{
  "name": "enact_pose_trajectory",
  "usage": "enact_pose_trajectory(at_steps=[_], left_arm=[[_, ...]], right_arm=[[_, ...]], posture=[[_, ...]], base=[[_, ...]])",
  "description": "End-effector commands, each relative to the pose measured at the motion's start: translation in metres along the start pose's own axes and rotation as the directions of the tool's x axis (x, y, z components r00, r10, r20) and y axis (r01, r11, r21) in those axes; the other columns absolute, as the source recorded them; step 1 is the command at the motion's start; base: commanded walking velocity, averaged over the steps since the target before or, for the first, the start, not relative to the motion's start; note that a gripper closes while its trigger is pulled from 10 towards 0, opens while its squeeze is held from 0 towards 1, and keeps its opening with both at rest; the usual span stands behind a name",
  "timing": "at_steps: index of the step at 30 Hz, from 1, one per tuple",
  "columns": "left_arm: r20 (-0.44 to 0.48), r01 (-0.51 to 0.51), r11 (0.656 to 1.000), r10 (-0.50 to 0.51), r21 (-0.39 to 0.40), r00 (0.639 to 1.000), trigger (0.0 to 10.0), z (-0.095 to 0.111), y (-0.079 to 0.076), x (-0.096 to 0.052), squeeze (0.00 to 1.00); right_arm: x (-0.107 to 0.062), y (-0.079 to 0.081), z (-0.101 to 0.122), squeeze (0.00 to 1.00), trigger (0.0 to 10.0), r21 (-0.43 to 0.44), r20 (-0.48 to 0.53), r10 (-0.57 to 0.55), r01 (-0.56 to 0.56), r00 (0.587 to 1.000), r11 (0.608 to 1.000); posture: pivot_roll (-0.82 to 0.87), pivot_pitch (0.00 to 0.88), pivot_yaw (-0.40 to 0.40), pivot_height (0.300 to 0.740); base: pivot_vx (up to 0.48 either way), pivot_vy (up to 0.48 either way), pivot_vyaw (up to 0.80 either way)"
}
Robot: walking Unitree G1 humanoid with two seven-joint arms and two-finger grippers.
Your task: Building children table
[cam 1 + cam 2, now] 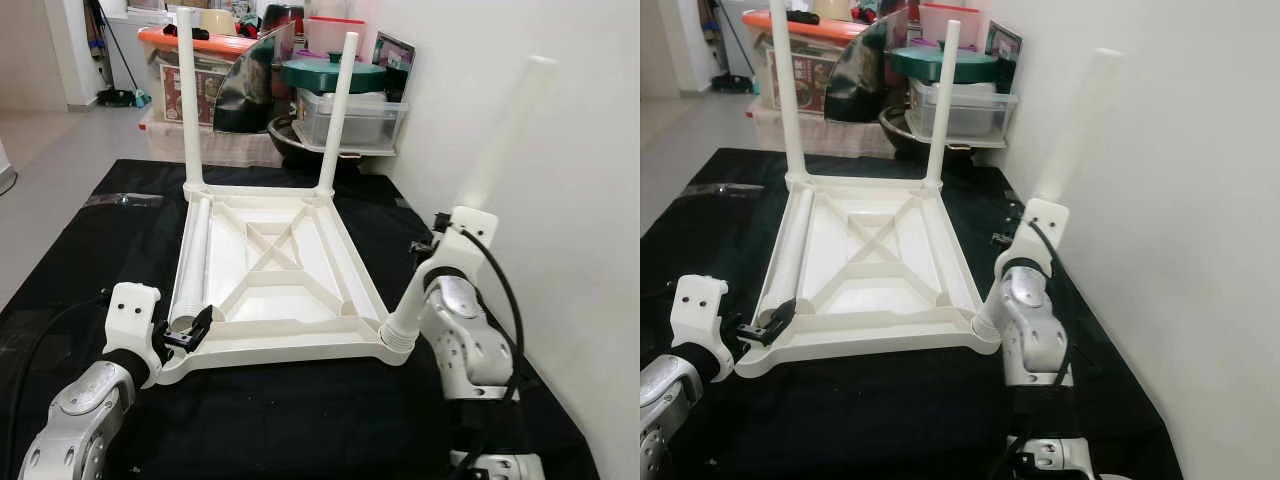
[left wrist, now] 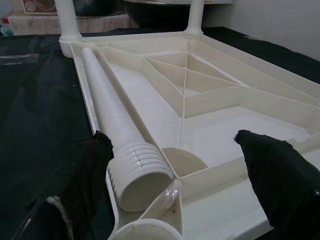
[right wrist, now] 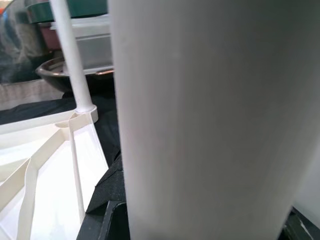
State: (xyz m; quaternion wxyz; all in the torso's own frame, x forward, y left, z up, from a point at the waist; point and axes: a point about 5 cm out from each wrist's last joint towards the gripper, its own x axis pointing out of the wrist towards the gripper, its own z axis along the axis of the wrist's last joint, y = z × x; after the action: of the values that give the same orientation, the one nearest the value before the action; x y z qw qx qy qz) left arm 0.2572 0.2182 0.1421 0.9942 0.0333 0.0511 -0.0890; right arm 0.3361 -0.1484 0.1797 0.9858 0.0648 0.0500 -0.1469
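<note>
Nearest the head camera, the left gripper [image 1: 192, 330] rests at the near left corner of the upturned children's table [image 1: 270, 275], its black fingers [image 2: 277, 175] spread apart on either side of the threaded end of a loose leg [image 1: 190, 265]. That leg lies flat inside the table's underside along its left edge, not yet fitted. Just in front of it the near left socket [image 2: 145, 231] looks empty.

At the near right corner the right gripper [image 1: 432, 262] holds a third leg [image 1: 478, 190], whose ribbed base sits in or at the corner socket [image 1: 396, 338] while the shaft leans away to the right toward the wall [image 1: 580, 150]. The leg partly hides the fingers, but I can tell they are closed on it. It seems only partly seated and would need straightening and tightening.

Farther on, two legs [image 1: 187, 95] stand upright in the far corners, so about half the job looks done. The table lies on a black cloth over the tabletop [image 1: 300, 420].

Beyond it are stacked plastic storage boxes [image 1: 350, 115], a green lid [image 1: 330, 72] and a dark bowl [image 1: 300, 140]. The wall crowds the leaning leg; the boxes stand close behind the far legs.
</note>
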Motion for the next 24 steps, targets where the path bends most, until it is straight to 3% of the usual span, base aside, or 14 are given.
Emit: enact_pose_trajectory(at_steps=[1,7,9,12,13,15,16,17,18,20,21,22,23,24], left_arm=[[0.000,-0.010,1.000,0.010,-0.006,1.000,10.0,-0.001,0.001,0.002,0.00],[0.001,-0.007,1.000,0.007,0.000,1.000,10.0,0.000,0.001,0.004,0.00],[0.000,-0.005,1.000,0.005,0.004,1.000,10.0,0.000,0.002,0.005,0.00],[0.000,-0.005,1.000,0.005,0.010,1.000,10.0,0.000,0.002,0.007,0.00],[0.000,-0.005,1.000,0.005,0.010,1.000,10.0,0.000,0.002,0.007,0.00],[-0.001,-0.005,1.000,0.005,0.011,1.000,10.0,0.000,0.002,0.007,0.00],[-0.001,-0.005,1.000,0.005,0.011,1.000,10.0,0.000,0.002,0.007,0.00],[-0.001,-0.004,1.000,0.004,0.011,1.000,10.0,0.000,0.002,0.007,0.00],[-0.001,-0.004,1.000,0.004,0.011,1.000,10.0,0.000,0.002,0.007,0.00],[-0.004,0.000,1.000,0.000,0.010,1.000,10.0,-0.001,0.001,0.008,0.00],[-0.004,0.000,1.000,0.000,0.010,1.000,10.0,-0.001,0.001,0.008,0.00],[-0.005,0.002,1.000,-0.002,0.011,1.000,10.0,-0.002,0.000,0.008,0.00],[-0.005,0.002,1.000,-0.002,0.011,1.000,10.0,-0.002,0.000,0.008,0.00],[-0.005,0.004,1.000,-0.004,0.011,1.000,10.0,-0.002,0.001,0.008,0.00]], right_arm=[[0.000,-0.012,-0.039,0.00,0.0,-0.065,-0.160,-0.056,0.046,0.986,0.997],[0.000,0.008,-0.031,0.00,0.0,0.035,-0.128,0.215,-0.212,0.968,0.977],[-0.002,0.016,-0.016,0.00,0.0,-0.010,-0.026,0.411,-0.412,0.911,0.911],[-0.011,0.022,0.001,0.00,0.0,-0.119,0.067,0.620,-0.611,0.782,0.783],[-0.011,0.022,0.001,0.00,0.0,-0.119,0.067,0.620,-0.611,0.782,0.783],[-0.019,0.025,0.004,0.00,0.0,-0.184,0.068,0.720,-0.701,0.690,0.689],[-0.019,0.025,0.004,0.00,0.0,-0.184,0.068,0.720,-0.701,0.690,0.689],[-0.023,0.027,0.004,0.00,0.0,-0.219,0.059,0.765,-0.739,0.642,0.637],[-0.023,0.027,0.004,0.00,0.0,-0.219,0.059,0.765,-0.739,0.642,0.637],[-0.031,0.030,0.004,0.00,0.0,-0.286,0.020,0.861,-0.822,0.508,0.492],[-0.031,0.030,0.004,0.00,0.0,-0.286,0.020,0.861,-0.822,0.508,0.492],[-0.033,0.031,0.004,0.00,0.0,-0.305,0.002,0.888,-0.845,0.460,0.439],[-0.033,0.031,0.004,0.00,0.0,-0.305,0.002,0.888,-0.845,0.460,0.439],[-0.035,0.031,0.005,0.00,0.0,-0.326,-0.027,0.917,-0.871,0.398,0.368]], posture=[[0.08,0.000,-0.129,0.740],[0.08,0.000,-0.123,0.740],[0.07,0.000,-0.121,0.740],[0.07,0.000,-0.122,0.740],[0.07,0.000,-0.122,0.740],[0.07,0.000,-0.122,0.740],[0.07,0.000,-0.122,0.740],[0.07,0.000,-0.122,0.740],[0.07,0.000,-0.122,0.740],[0.08,0.000,-0.126,0.740],[0.08,0.000,-0.126,0.740],[0.08,0.000,-0.126,0.740],[0.08,0.000,-0.126,0.740],[0.08,0.000,-0.127,0.740]], base=[[0.000,0.000,0.00],[0.000,0.000,0.00],[0.000,0.000,0.00],[0.000,0.000,0.00],[0.000,0.000,0.00],[0.000,0.000,0.00],[0.000,0.000,0.00],[0.000,0.000,0.00],[0.000,0.000,0.00],[0.000,0.000,0.00],[0.000,0.000,0.00],[0.000,0.000,0.00],[0.000,0.000,0.00],[0.000,0.000,0.00]])
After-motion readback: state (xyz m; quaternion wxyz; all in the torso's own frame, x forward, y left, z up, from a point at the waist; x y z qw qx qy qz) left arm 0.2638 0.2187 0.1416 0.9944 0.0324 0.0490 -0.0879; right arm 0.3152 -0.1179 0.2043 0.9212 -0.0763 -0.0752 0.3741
